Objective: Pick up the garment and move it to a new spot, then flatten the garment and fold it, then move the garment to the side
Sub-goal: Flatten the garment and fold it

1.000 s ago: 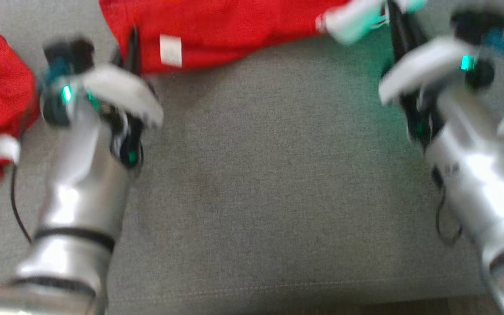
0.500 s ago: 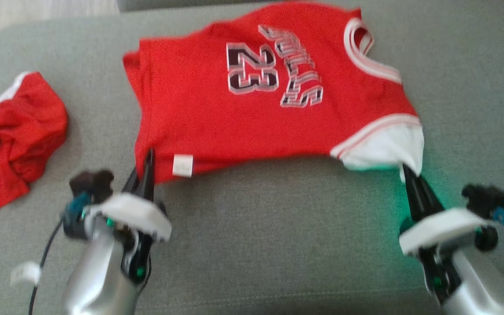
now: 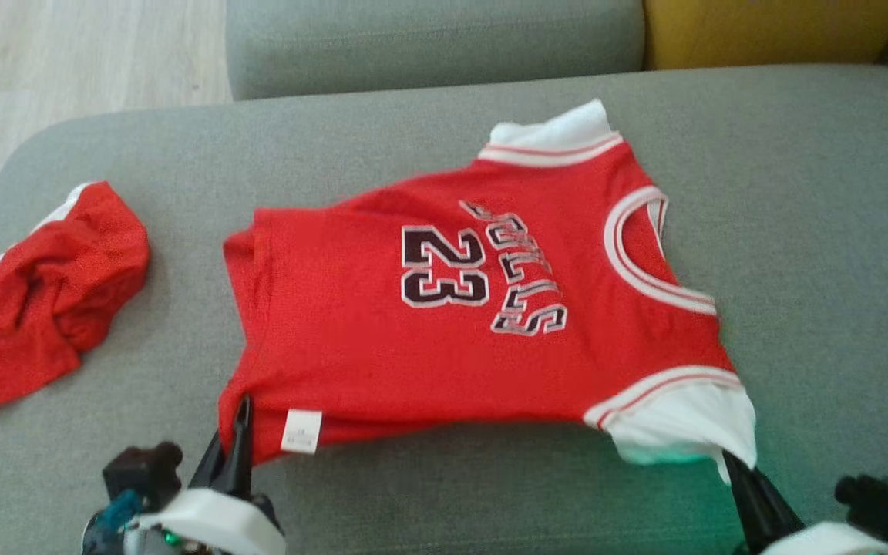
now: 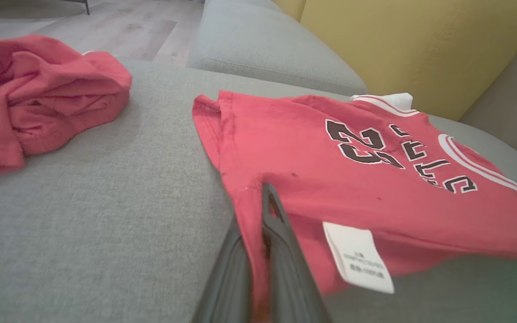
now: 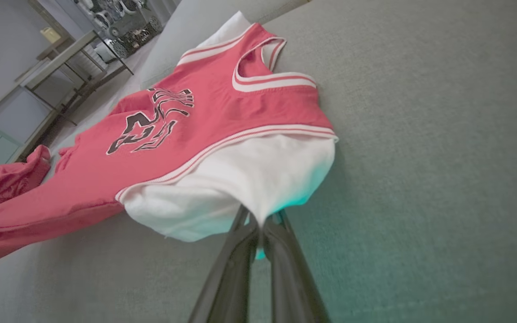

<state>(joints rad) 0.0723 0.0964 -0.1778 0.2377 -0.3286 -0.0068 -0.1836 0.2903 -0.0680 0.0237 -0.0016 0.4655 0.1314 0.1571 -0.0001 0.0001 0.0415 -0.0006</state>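
Observation:
The garment [image 3: 351, 347] is a red jersey with a "23" print and white sleeves, spread front-up on the grey sofa seat [image 3: 837, 231]. My left gripper [image 3: 242, 412] is shut on its near hem corner, beside a white label [image 3: 302, 430]; the left wrist view shows red cloth pinched between the left gripper [image 4: 265, 211] fingers. My right gripper [image 3: 733, 466] is shut on the near white sleeve [image 3: 683, 424], and in the right wrist view the right gripper [image 5: 258, 224] nips that sleeve's [image 5: 240, 179] lowest fold, which is lifted slightly off the seat.
A second red garment [image 3: 35, 301] lies crumpled at the seat's left end. The grey backrest [image 3: 428, 38] and a yellow cushion [image 3: 760, 31] run along the far side. Wooden floor [image 3: 66, 62] lies beyond the left edge. Bare seat stretches to the jersey's right.
The head camera has tilted up, so the jersey and both grippers sit lower in the picture. Both grippers have kept their hold on the jersey's near edge.

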